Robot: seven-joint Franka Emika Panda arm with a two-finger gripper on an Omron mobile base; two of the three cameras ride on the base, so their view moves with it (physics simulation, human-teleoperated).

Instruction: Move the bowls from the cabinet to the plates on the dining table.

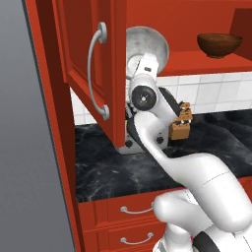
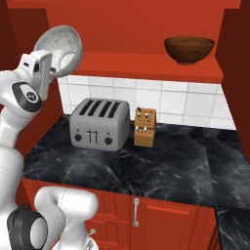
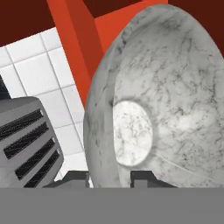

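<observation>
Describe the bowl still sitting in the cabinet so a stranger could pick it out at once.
Start at the open red wall cabinet above the black marble counter. On its red inner shelf, toward the right, sits a round, deep, glossy dark brown bowl, upright. The other bowl, a pale grey speckled stone-look bowl, is tilted on its side, clamped in the robot's gripper.

Place: a rendered home kitchen.
Cabinet: red wall cabinet [image 2: 146,66] with an open raised-panel door [image 1: 88,69] and a curved silver handle [image 1: 96,71].
Counter: black white-veined marble counter [image 2: 171,166], backed by white tiles [image 2: 180,102].
Appliance: a grey four-slot toaster [image 2: 100,124] on the counter.
Utensils: a wooden knife block [image 2: 145,127] just beside the toaster.
Storage below: red drawers [image 1: 128,216] with small silver handles, and a red door under the counter [image 2: 166,219].
Crockery: a dark brown bowl [image 2: 189,50] on the cabinet shelf.
</observation>
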